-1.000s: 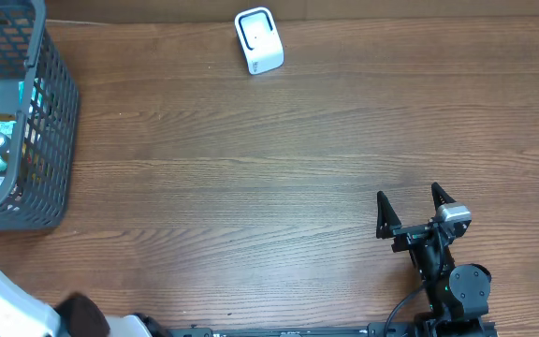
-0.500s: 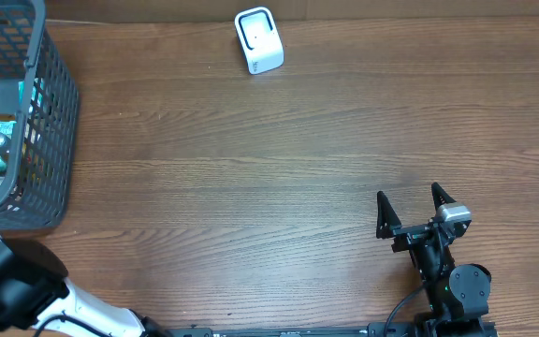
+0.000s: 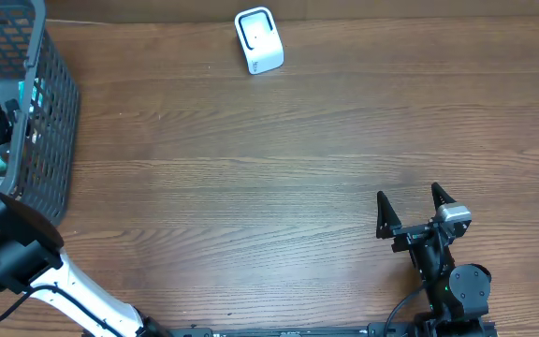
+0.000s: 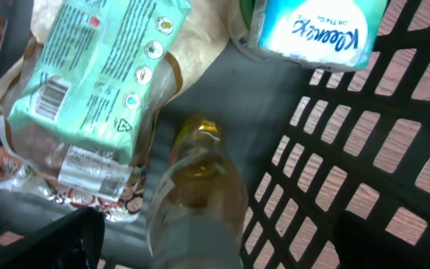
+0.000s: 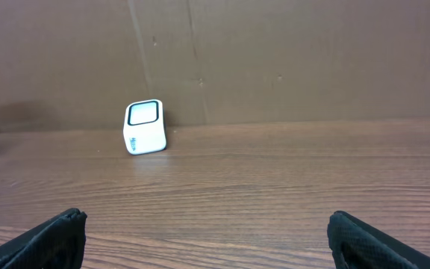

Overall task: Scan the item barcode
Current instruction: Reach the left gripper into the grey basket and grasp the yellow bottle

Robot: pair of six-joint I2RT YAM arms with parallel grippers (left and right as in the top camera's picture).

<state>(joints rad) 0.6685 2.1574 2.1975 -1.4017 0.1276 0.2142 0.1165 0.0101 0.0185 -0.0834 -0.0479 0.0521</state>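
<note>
Released, jaws wide, gripping nothing: left gripper [image 4: 215,224], down inside the grey mesh basket [image 3: 52,122] at the 9 o'clock edge of the table [image 3: 298,168] in the overhead view. Equally released and empty: right gripper [image 3: 408,197], low near 5 o'clock and well apart from the basket, so left arm clearly the nearer one for the pick. In the left wrist view, straight under the claw and between the two fingers, a clear bottle [image 4: 198,198] of amber liquid, touching neither finger as far as can be told. Long axis of the bottle nearly straight from base at 12 o'clock down to 6 o'clock, cap cut off by the frame edge; jaws at 9 and 3, so square across that axis, judged a good line for closing on the body. Likely the item to scan, though not certain: just beside it at 10 o'clock a mint-green packet [image 4: 103,60] with a printed barcode [image 4: 51,97], a brown snack bag [image 4: 88,179] under that packet, and a Kleenex pack [image 4: 316,26] at 1 o'clock by the basket wall. No barcode readable on the bottle from here. Far from all of it, the white scanner [image 3: 258,39], standing at the table's 12 o'clock edge, roughly 2 o'clock from the basket. Judged next: drop, clench on the bottle, lift out, carry toward 2 o'clock with the label turned to the scanner window.
</note>
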